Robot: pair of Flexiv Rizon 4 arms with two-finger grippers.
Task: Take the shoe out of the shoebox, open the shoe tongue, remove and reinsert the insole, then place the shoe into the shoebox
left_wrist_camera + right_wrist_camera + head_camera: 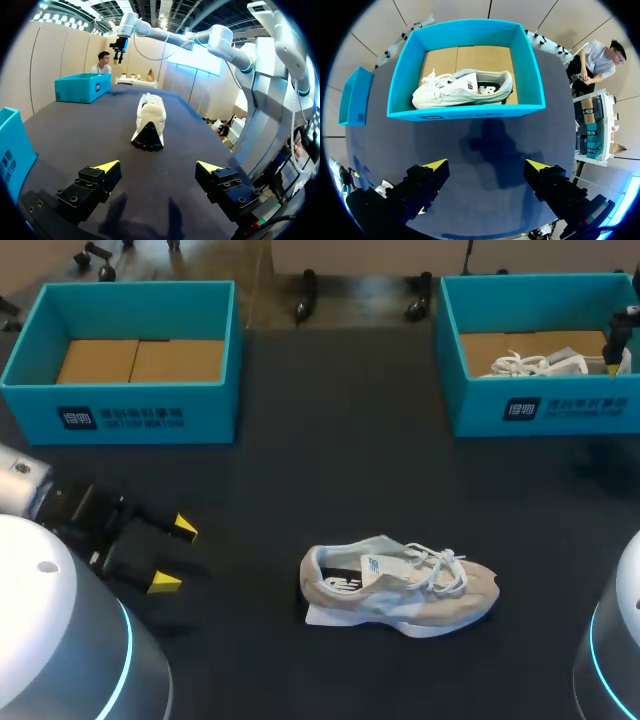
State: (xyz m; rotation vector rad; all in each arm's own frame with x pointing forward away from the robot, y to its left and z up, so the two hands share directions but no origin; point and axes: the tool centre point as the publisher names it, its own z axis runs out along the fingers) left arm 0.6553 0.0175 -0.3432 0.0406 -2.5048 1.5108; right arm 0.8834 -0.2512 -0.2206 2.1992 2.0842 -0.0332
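The beige shoe [400, 585] sits on the dark counter [320, 470], lower middle of the frame, toe pointing right. The left gripper [172, 555] is at lower left, released, well apart from it. The right gripper [487, 164] hangs released in front of the upper-right shoebox [540, 405], which holds a white shoe [540, 363].

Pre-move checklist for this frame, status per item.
1. The left pincer open and empty: ok.
2. The right pincer open and empty, in front of the right shoebox: ok.
3. The white shoe lying in the right shoebox, nothing on top of it: ok.
4. The beige shoe resting on the table, heel toward the left pincer, touching neither pincer: ok.
5. The left shoebox holds no shoe: ok.
6. Whether the beige shoe has already been reworked: cannot tell.
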